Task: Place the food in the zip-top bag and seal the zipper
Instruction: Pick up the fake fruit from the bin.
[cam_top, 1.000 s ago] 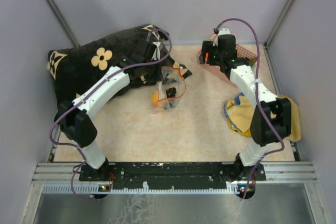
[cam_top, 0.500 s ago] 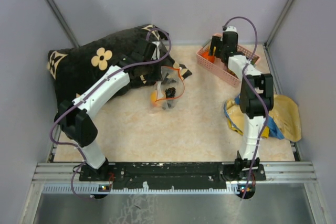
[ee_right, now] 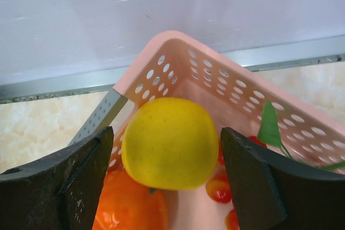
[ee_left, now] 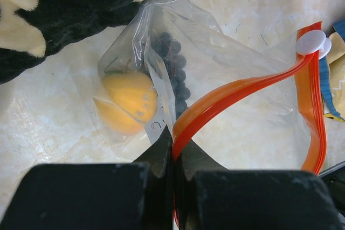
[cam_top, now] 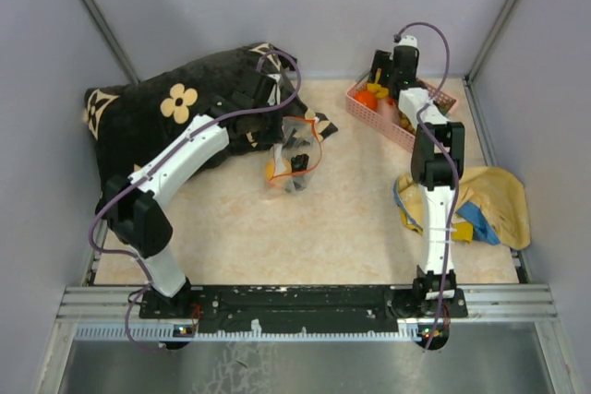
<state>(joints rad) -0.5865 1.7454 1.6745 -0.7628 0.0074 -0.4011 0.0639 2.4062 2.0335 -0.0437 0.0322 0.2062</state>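
A: Left end effector is clamped tight on the zipper, holding the zip-top bag mouth up off the bench. Ahead of its fingertips, inside the bag: an orange fruit and a dark berry bunch. Black plush cushion lies just beyond and to its left.

B: Right end effector?

A: Jaws spread wide, holding nothing, straddling the yellow fruit in the pink basket. An orange one sits just under it.

B: Risks?

A: Round, smooth fruit could squirt out if the jaws close off-centre. The basket wall sits close ahead and the back wall just beyond, so little room forward. Open bench lies between the arms. The bag mouth looks narrow; a drop could miss.
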